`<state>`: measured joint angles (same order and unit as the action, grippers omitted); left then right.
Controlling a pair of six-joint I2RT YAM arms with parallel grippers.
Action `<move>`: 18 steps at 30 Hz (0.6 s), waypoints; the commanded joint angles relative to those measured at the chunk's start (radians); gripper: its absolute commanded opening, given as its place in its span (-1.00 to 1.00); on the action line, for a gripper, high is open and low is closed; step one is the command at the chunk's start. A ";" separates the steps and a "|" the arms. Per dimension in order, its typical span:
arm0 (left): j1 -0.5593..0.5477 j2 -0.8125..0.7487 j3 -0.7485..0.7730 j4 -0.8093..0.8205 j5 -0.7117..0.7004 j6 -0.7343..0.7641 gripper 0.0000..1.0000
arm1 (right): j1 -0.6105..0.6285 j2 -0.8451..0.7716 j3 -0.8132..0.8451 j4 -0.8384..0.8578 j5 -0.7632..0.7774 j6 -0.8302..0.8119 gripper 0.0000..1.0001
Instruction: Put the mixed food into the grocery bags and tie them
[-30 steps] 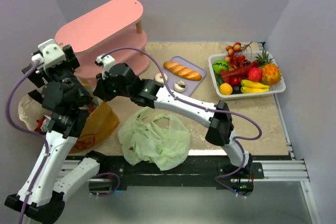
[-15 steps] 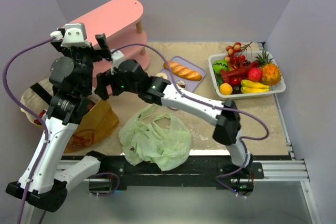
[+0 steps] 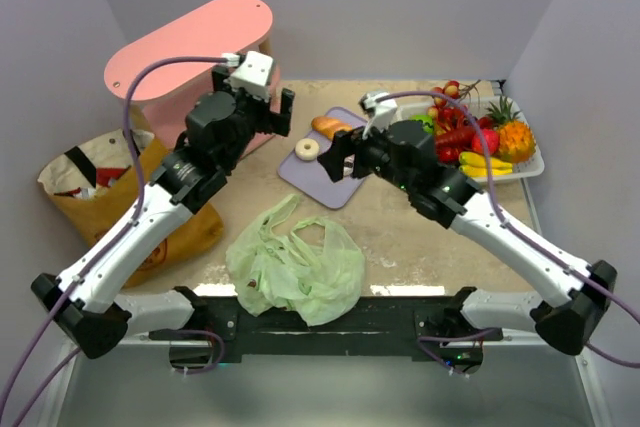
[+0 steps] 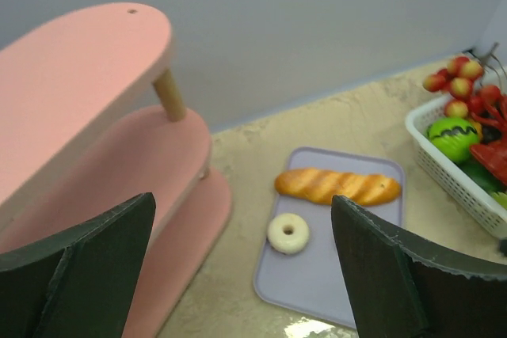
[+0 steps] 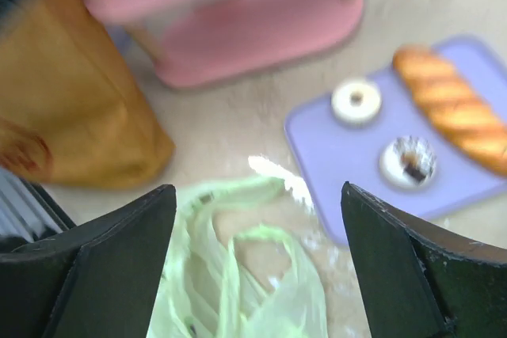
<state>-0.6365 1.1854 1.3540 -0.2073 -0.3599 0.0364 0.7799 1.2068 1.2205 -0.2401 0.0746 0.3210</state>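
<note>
1. Golden-brown bread loaf (image 4: 337,186) lies on the lilac tray (image 4: 333,282) at the far middle of the worktop (image 3: 400,227). A pale ring piece (image 4: 288,232) lies just beside it, and a second round piece (image 5: 405,160) is near.
2. Left pincer (image 4: 242,211) hovers by the right end of the pink shelf, jaws wide, holding nothing.
3. Right pincer (image 5: 257,191) is also wide and empty.
4. Green plastic bag (image 3: 295,267) lies crumpled at the near edge, and the brown paper bag (image 3: 110,187) is at the left.
5. I judge the loaf light and rather stiff, so the best grasp is across its middle. The rings are low and small - pinch them across the outer edge.
6. The plastic bag looks thin, limp and slippery - take it by the handles.
</note>
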 commanded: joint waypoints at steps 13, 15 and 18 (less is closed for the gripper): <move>-0.023 0.074 -0.107 0.017 0.282 -0.099 1.00 | 0.065 0.330 -0.283 0.094 -0.082 0.021 0.73; -0.023 0.072 -0.128 0.020 0.266 -0.090 1.00 | 0.090 0.384 -0.270 0.099 -0.043 0.021 0.72; -0.022 0.095 -0.138 0.005 0.247 -0.070 1.00 | 0.113 0.438 -0.250 0.087 0.069 0.035 0.65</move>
<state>-0.6571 1.2881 1.2304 -0.2394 -0.1074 -0.0490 0.8608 1.5944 0.9226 -0.1856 0.0185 0.3397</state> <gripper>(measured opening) 0.997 0.853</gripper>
